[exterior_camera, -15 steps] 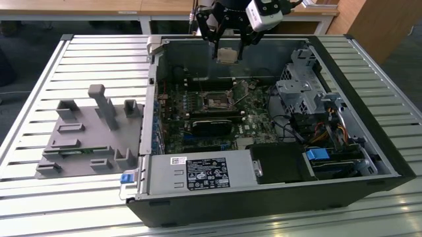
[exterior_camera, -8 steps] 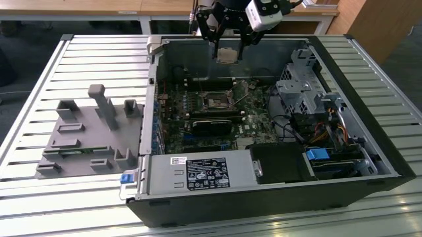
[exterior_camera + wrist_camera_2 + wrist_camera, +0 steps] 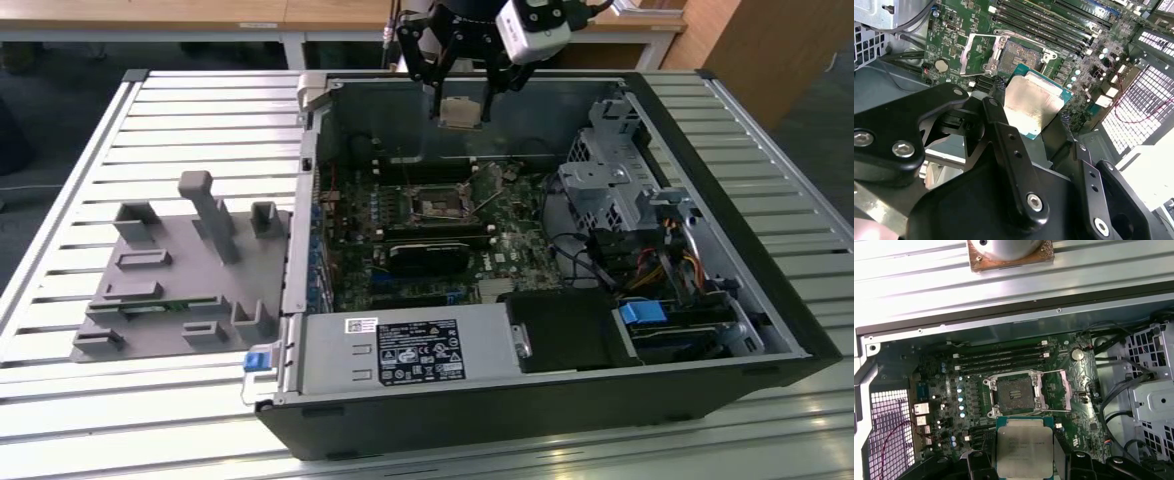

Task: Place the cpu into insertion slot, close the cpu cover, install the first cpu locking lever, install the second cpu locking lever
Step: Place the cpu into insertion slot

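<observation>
**Slatted bench, open tower, chip in the air**

Ribbed aluminium tabletop under an open computer case, and I'm hovering over its far side. My gripper has its fingers pinched on two opposite edges of the cpu. The chip rides flat, metal top up, above the motherboard and clear of it. The insertion slot sits bare below, off to one side of the chip rather than straight under it, and the cpu cover is swung open beside it.

Look at that chip: a pale silver lid, dull and faintly smudged, on a thin teal-green square base. I judge it feather-light and rigid but delicate; its underside and the socket's pins won't forgive a scrape or a tilt. The edges are the place to hold it, as now. That smooth lid offers little grip, so a gentle, square pinch suits it.
</observation>
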`<state>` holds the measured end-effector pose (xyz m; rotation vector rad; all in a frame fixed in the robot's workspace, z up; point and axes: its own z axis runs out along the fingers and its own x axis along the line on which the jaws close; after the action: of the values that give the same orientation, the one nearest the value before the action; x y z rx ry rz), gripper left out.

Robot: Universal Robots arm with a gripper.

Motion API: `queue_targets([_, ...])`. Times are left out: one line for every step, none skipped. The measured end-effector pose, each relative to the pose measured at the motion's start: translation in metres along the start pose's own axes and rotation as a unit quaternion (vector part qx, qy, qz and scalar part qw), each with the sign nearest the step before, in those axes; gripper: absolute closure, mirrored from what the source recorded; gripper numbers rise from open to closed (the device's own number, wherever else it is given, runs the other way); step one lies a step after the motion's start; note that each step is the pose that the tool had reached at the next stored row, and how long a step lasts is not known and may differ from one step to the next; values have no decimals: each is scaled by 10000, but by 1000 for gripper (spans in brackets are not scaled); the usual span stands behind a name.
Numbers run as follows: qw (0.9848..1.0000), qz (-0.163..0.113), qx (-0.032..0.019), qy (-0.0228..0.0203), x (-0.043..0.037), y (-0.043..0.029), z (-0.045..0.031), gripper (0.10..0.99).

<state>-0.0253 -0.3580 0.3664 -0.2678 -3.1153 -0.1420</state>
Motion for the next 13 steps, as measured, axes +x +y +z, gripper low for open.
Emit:
queue_targets([10000,6,0,-1,0,0,0,545])
queue_targets([10000,12,0,-1,0,0,0,545])
queue_targets([10000,18,0,-2,0,0,0,545])
queue_targets([10000,23,-1,-2,0,0,0,545])
queue_targets([10000,28,-1,-3,0,0,0,545])
queue_targets([10000,33,-1,-3,0,0,0,545])
queue_targets([10000,38,-1,-3,0,0,0,545])
queue_targets([10000,43,-1,-4,0,0,0,545])
queue_targets([10000,49,-1,-4,0,0,0,545])
queue_targets([10000,54,-1,-5,0,0,0,545])
queue_targets([10000,59,-1,-5,0,0,0,545])
queue_targets([10000,64,-1,-6,0,0,0,545])
queue_targets([10000,69,-1,-6,0,0,0,545])
